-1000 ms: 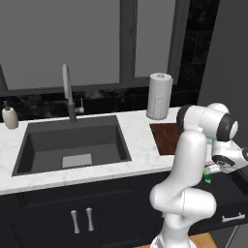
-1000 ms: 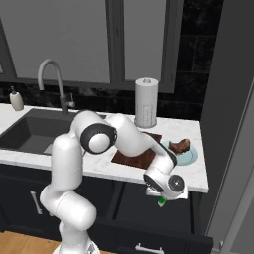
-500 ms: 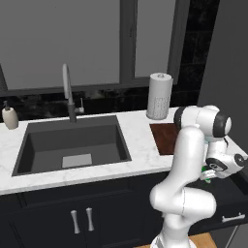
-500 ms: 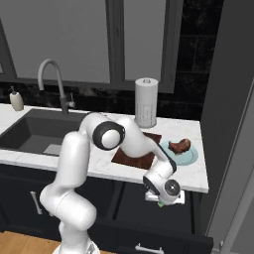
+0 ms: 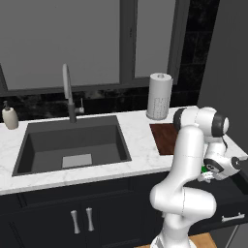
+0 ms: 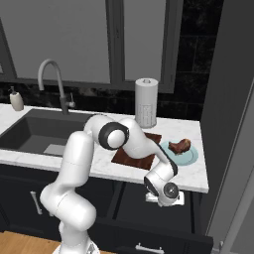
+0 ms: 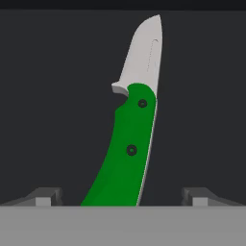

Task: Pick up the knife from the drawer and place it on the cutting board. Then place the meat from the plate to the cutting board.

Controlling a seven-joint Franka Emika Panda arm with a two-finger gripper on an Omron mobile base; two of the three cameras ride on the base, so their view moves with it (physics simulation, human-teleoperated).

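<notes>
No brand, label or readable writing is being shown on anything; a faint curved mark near the blade tip of the knife (image 7: 132,139) is too small to be read. In the hand view the knife is being seen lying flat on the dark floor of the drawer (image 7: 57,96), green handle toward the pincer, pale blade pointing away from it. The handle end is lying between the two fingertips (image 7: 44,197), nearer the middle than either tip, with clear gaps on both sides, so nothing is being touched. The gripper (image 7: 120,199) is being held spread wide, jaws well apart, nothing pinched.

In the left base view the gripper (image 5: 211,170) is being held low in front of the counter (image 5: 135,140), below its edge, over the pulled-out drawer (image 5: 227,201); a small spot of green from the knife (image 5: 204,169) is being shown just beside it. In the right base view the hand (image 6: 166,191) is being held below the counter edge, inside the open drawer (image 6: 149,208).

Relative to the cutting board (image 6: 136,156): the plate (image 6: 191,156) is being seen just beside it, on the side away from the sink (image 6: 30,134), with the meat (image 6: 179,146) resting on the plate. The paper-towel roll (image 6: 147,102) is standing upright behind the board. The knife and pincer are being seen below and in front of the board. The faucet (image 6: 53,84) and soap bottle (image 6: 16,99) are well apart from it, past the sink.
</notes>
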